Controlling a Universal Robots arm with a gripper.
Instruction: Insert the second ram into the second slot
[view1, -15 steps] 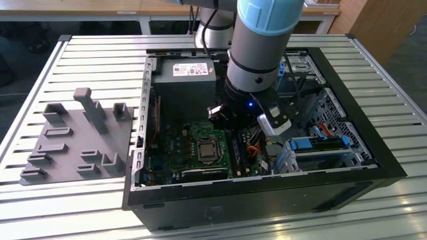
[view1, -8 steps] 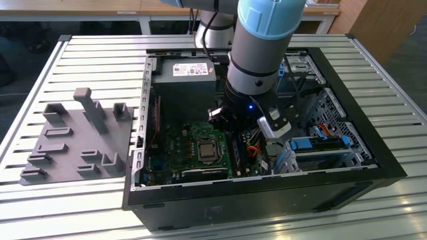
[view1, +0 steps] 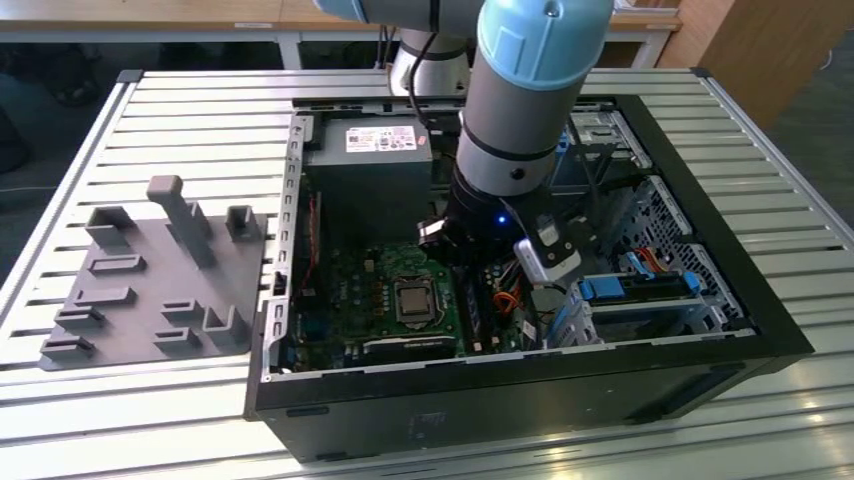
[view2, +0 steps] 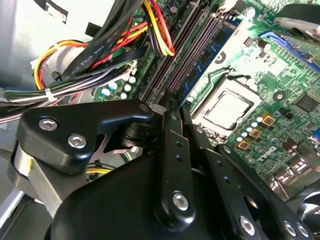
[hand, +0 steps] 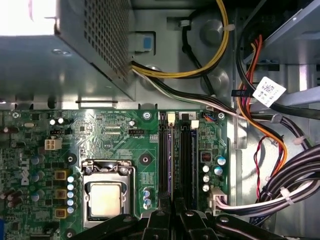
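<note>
Gripper (hand: 169, 202) pinching the second ram (view2: 204, 62), now standing in a memory slot (hand: 165, 140) at three o'clock of the processor socket (view1: 404, 300), exterior view. Probably needing square, even downward pressing, both ends sinking together.

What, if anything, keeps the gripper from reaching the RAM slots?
Probably nothing, so yes: the gripper hangs right at one end of the slots, and the cables lie beside them, not across.

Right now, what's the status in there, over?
Gripper down at the memory slots. One blue ram stick seated beside the processor; whether it's the second, can't tell. Cable bundle close alongside.
</note>
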